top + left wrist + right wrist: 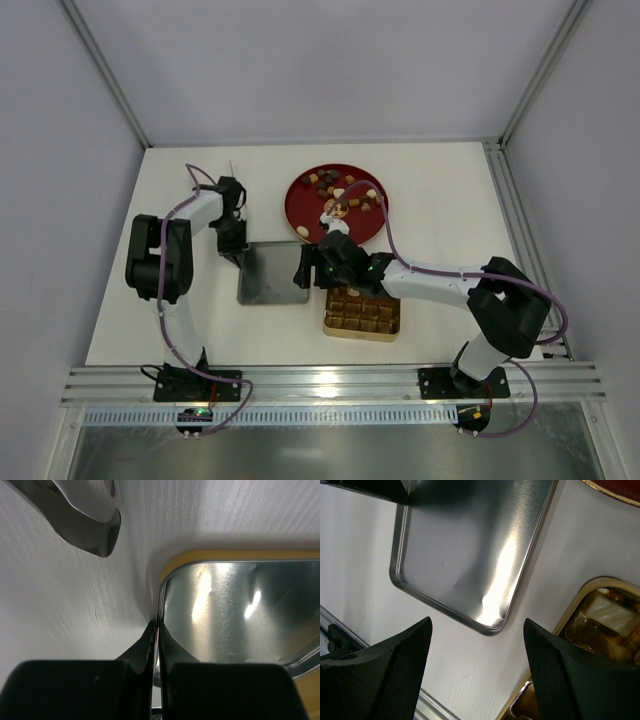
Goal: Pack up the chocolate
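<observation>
The chocolate lies as several brown and cream pieces on a round red plate. More pieces fill cells of the square gold tin, whose corner shows in the right wrist view. A silver tin lid lies inside up, left of the tin. My left gripper is shut on the lid's thin left rim. My right gripper is open with nothing between its fingers. It hovers over bare table between the lid's near corner and the gold tin.
The red plate's rim is just beyond the right gripper. An aluminium rail runs along the table's near edge, and another rail borders the right side. Grey walls enclose the table.
</observation>
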{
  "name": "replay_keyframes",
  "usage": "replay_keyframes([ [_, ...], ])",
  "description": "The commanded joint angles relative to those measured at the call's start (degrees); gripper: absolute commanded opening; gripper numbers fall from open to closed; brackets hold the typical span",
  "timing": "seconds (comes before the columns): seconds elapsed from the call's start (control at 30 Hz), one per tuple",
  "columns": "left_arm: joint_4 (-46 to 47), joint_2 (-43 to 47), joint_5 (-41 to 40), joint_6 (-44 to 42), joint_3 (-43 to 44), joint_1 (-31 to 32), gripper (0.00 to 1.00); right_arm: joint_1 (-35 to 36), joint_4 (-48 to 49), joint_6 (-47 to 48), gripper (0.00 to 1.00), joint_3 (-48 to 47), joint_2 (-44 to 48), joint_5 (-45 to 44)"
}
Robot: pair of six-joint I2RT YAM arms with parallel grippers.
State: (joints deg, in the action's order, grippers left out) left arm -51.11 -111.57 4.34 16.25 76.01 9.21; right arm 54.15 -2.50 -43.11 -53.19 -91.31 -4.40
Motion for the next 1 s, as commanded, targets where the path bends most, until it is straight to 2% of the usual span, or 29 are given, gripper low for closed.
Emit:
replay_keyframes([
  [0.0,-0.9,1.8,2.3,-1.6,-1.4,-0.2,0.0,-0.8,-0.5,2.4,0.75,-3.6,-1.2,0.7],
  [0.6,-2.6,10.9,5.6,-3.6,-4.0,-0.3,0.0,-5.2,-3.5,6.1,0.75,-8.4,-6.5,3.6],
  [0.93,-2.9,8.9,5.2,-4.1,-3.7,-0.3,0.0,-5.3,-4.4,5.1,0.74,-9.1,-9.2,3.5],
  [0.97,-2.9,8.6,4.5,-4.1,-3.8,-0.2,0.06,-5.3,-4.1,5.1,0.74,-8.9,-9.5,3.4],
])
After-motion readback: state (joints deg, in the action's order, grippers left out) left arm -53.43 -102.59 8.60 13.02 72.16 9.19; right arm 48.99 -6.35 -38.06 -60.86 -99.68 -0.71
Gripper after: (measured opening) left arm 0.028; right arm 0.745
